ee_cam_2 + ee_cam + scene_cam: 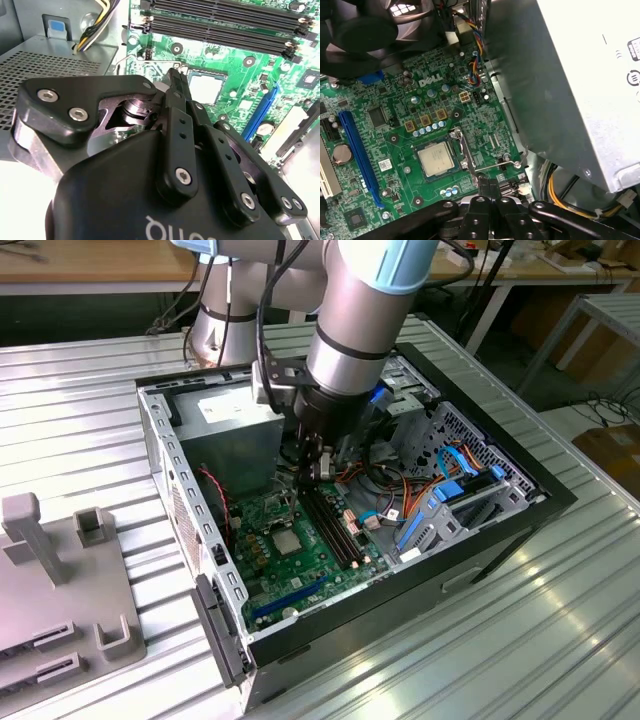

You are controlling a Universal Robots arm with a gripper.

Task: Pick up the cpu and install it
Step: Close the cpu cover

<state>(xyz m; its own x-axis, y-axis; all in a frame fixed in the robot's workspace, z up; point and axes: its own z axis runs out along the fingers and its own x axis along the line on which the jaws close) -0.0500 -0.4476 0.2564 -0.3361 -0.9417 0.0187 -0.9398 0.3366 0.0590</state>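
A: CPU, the small flat square chip with a silver-grey metal top, looks already seated for you: it lies flat inside the black square socket frame on the green motherboard. Both wrist views show it there; second wrist view has it at, beyond the fingertips.

B: So you're saying the pick and the drop are done?

A: Judging from how it lies, yes. The black two-finger gripper holds nothing. Its fingers are pressed together, tips touching, no gap. It hangs just above the board, beside the socket, on the side toward the grey metal power supply box.

B: What's left for you?

A: The thin metal retention lever stands off the socket's edge, right by the fingertips. My guess is the latch is not yet closed, but I can't tell for sure from these angles.

B: Counts?

A: One CPU, one socket frame, one gripper. One open black desktop computer case on the ribbed metal table. Black memory slots: at least two long ones in the exterior view, four rows in the second wrist view. One long blue expansion slot. One grey plastic fixture tray at the exterior view's left, well apart from the case.
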